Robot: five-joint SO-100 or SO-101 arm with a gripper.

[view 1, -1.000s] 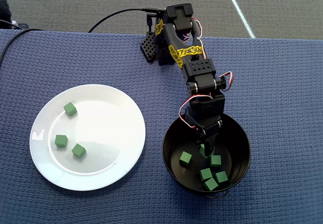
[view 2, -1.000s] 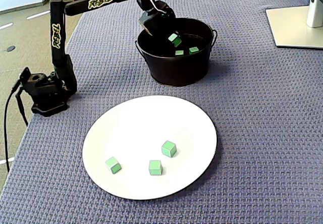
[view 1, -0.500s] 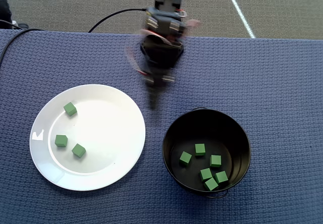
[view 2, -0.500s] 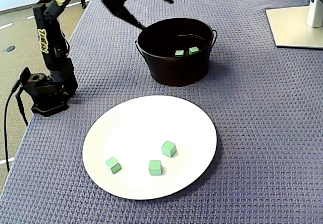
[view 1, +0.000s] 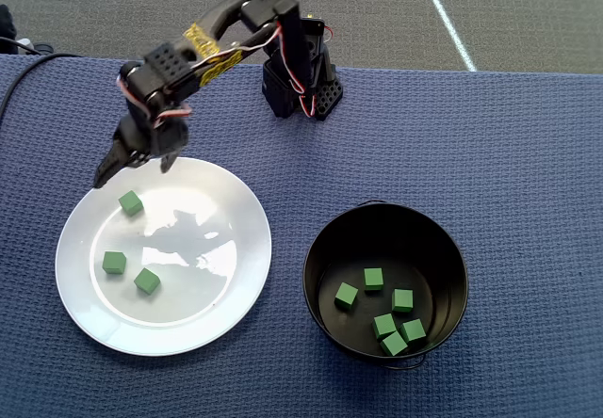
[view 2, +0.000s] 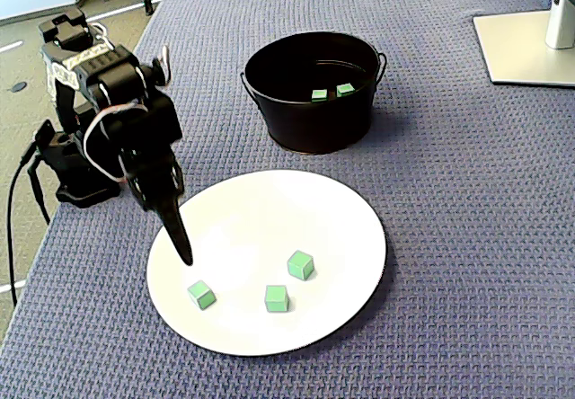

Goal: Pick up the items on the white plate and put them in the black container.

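Observation:
Three green cubes lie on the white plate (view 1: 226,249) (view 2: 269,210): one (view 1: 131,203) (view 2: 201,294) near the arm's side, two more (view 1: 114,263) (view 1: 146,281) beside it. My gripper (view 1: 130,173) (view 2: 180,242) hangs over the plate's rim, its long finger (view 1: 105,173) pointing down just short of the nearest cube. It looks open, with nothing between its fingers. The black container (view 1: 316,249) (view 2: 310,120) stands apart from the plate. Several green cubes (view 1: 374,279) (view 2: 345,89) lie on its bottom.
The arm's base (view 1: 301,84) (view 2: 76,170) is fixed at the table's edge, with a black cable (view 1: 203,34) (view 2: 16,210) running off it. A white stand foot (view 2: 530,48) sits at the far right of the fixed view. Blue woven cloth covers the table.
The gripper let a cube go in the container, rose, and swung across to the plate. It now hangs low over the plate's rim. The container holds one more cube.

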